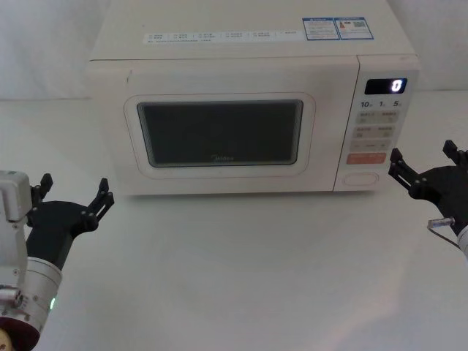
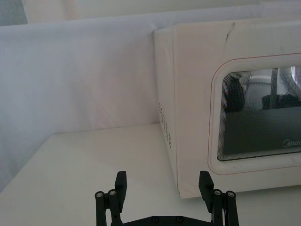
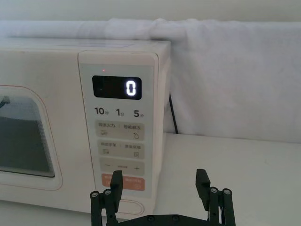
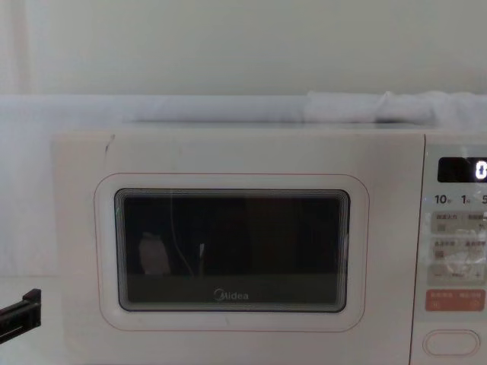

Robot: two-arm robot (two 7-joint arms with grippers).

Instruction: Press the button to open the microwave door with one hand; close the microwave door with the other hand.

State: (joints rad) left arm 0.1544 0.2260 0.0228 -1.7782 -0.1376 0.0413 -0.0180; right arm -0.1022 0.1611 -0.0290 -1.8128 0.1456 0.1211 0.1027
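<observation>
While shut, microwave door [image 1: 219, 135] flush in microwave [image 1: 248, 110] front; button [image 1: 361, 178] at panel foot, unpressed; right gripper [image 1: 425, 170] just right of it, fingers spread, empty; left gripper [image 1: 75, 197] off door's left corner, likewise spread; both steps outstanding.

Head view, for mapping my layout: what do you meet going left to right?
Left end effector → microwave door → button → right end effector.
</observation>
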